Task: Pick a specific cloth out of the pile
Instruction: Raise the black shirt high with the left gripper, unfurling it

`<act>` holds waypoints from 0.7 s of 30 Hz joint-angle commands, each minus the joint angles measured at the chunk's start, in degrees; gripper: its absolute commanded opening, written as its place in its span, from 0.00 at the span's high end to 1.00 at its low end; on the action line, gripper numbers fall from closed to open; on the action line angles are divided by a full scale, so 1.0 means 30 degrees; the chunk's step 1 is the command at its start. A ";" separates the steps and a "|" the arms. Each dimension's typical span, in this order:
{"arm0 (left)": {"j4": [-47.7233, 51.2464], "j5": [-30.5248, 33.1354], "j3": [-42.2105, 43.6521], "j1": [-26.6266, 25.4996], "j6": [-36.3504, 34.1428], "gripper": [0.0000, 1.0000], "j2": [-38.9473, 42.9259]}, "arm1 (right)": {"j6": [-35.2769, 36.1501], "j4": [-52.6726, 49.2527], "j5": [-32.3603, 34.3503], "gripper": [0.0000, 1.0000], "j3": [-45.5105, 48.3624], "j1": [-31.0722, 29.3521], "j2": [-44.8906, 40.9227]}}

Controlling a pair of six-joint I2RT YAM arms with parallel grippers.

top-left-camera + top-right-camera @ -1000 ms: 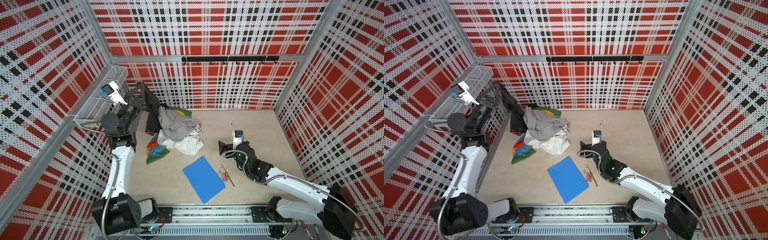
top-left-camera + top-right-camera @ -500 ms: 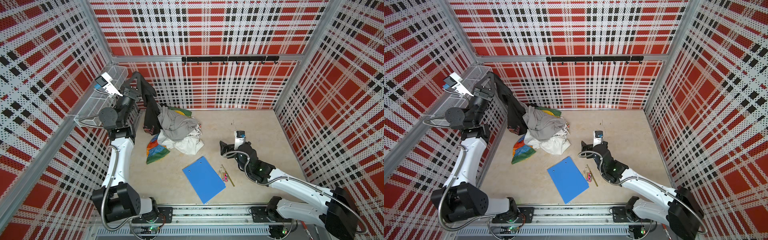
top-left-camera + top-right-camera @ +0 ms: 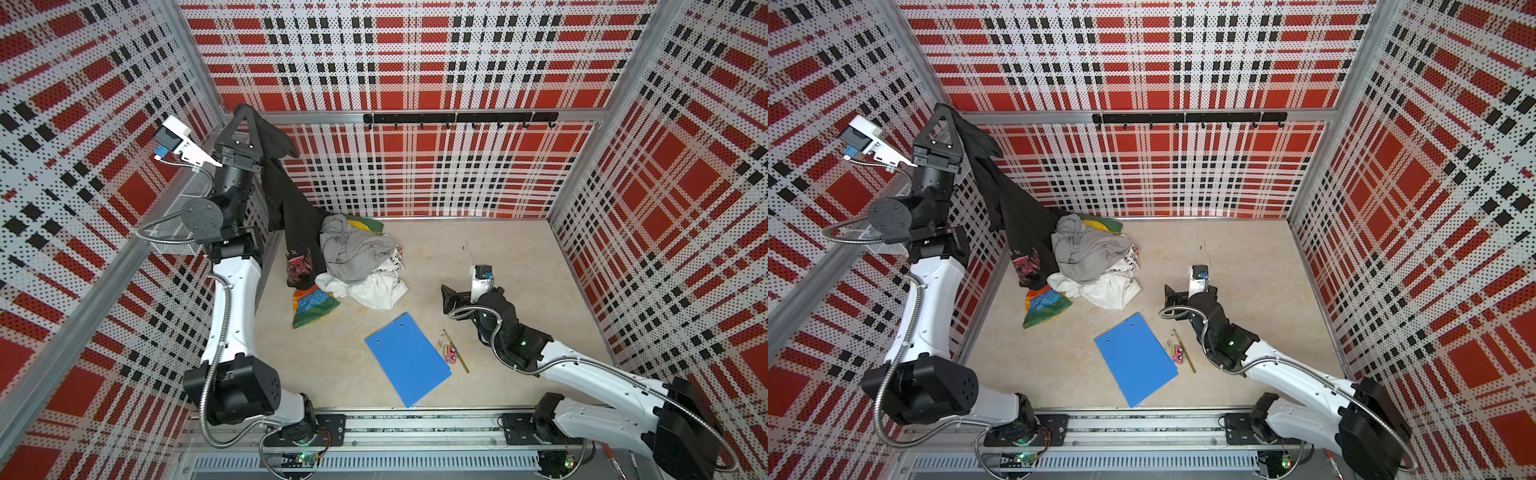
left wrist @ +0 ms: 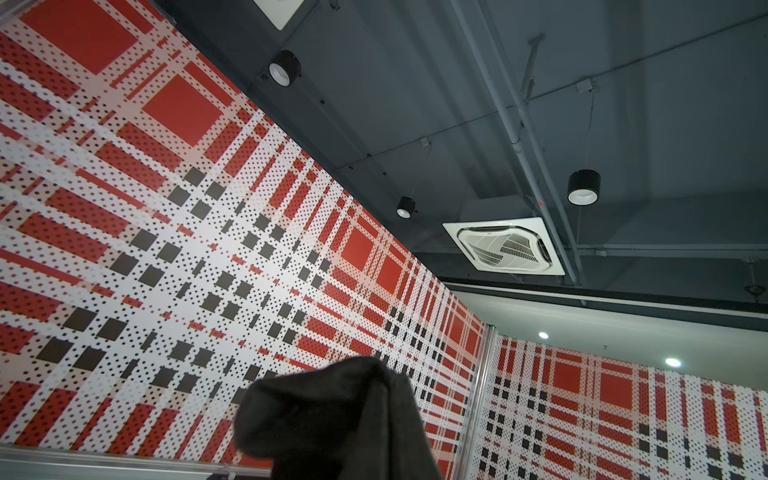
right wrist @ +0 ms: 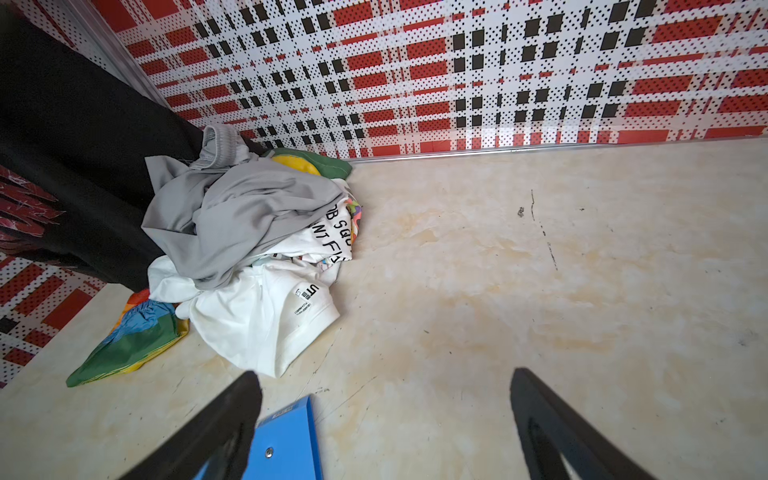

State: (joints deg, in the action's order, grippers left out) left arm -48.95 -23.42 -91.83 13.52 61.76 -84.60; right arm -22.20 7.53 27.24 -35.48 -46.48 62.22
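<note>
The left gripper [image 3: 246, 111] is up high, and its jaws are shut tight on the top of the black cloth [image 3: 291, 216]. In both top views the cloth hangs down from the jaw tips in a long strip. In the left wrist view a dark lump of the cloth [image 4: 332, 424] sits right at the jaws.

The low end of the cloth, with its red and pink print [image 3: 300, 266], is far below the jaws. It hangs beside the pile [image 3: 357, 257] and touches its side. I cannot tell if it touches the table [image 3: 519, 257].

The right gripper [image 5: 386, 428] is low over the table. Its jaws are wide open and hold nothing. The pile [image 5: 241, 216] lies ahead of these jaws and off to one side, well apart from them. A grey garment [image 5: 232, 199] is on top and a white garment with black letters [image 5: 257, 316] is under it. A corner of the blue clipboard [image 5: 286, 444] shows just beside one finger [image 5: 224, 432].
</note>
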 commanded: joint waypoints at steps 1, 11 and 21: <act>-0.0941 0.1189 -0.1400 0.0024 0.0498 1.00 -0.0382 | -0.0248 0.0949 -0.0050 0.00 0.0210 -0.0148 -0.0494; -0.0363 0.3061 -0.5101 -0.0155 0.1911 1.00 -0.2475 | 0.0157 -0.0329 0.0229 0.00 -0.0632 -0.0177 -0.0172; 0.0435 0.3985 -1.0202 -0.0757 0.2174 1.00 -0.4936 | 0.0105 -0.0188 0.0351 0.00 -0.0586 -0.0269 -0.0493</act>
State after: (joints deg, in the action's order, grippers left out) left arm -46.44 -13.02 -118.30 11.51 67.26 -98.45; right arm -22.11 5.76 27.53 -35.68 -46.92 61.84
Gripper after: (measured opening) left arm 0.048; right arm 0.999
